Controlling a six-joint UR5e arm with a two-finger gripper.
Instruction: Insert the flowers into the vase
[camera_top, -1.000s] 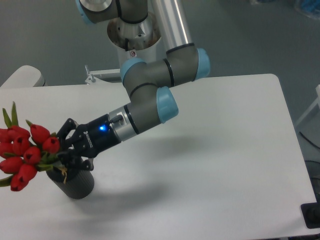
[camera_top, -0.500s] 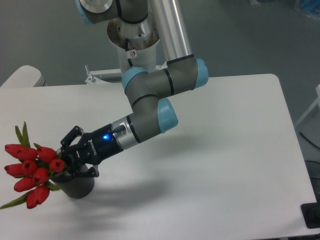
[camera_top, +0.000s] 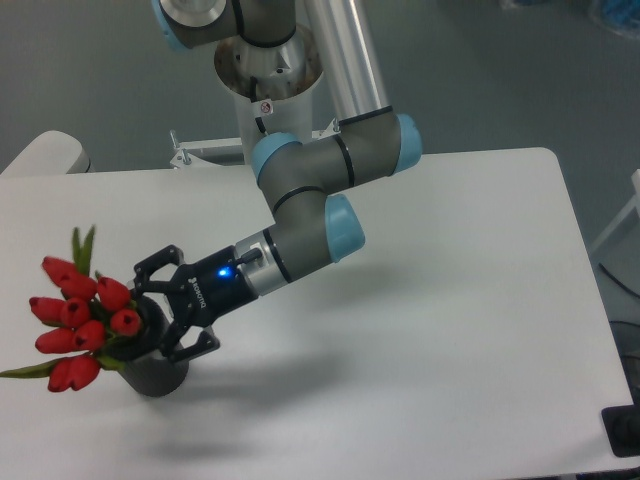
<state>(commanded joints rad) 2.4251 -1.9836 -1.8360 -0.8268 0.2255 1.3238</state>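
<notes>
The flowers (camera_top: 84, 312), a bunch of red tulip buds with green leaves, lean out to the left over the mouth of the vase (camera_top: 156, 374). The vase is a dark ribbed cylinder standing near the table's front left. My gripper (camera_top: 163, 314) reaches in from the right, just above the vase's mouth. Its black fingers (camera_top: 160, 263) are spread apart, one above and one below the stems. The lower stems and the vase's mouth are hidden behind the fingers, so I cannot see whether the fingers still touch the stems.
The white table (camera_top: 450, 300) stretches to the right. My arm's base (camera_top: 268, 70) stands at the back edge. A white rounded object (camera_top: 45, 155) sits beyond the far left corner, and a black block (camera_top: 625, 430) at the front right corner.
The gripper's fingers have spread from shut on the stems to open. The bunch has shifted right and dropped toward the vase, and the arm has moved slightly right.
</notes>
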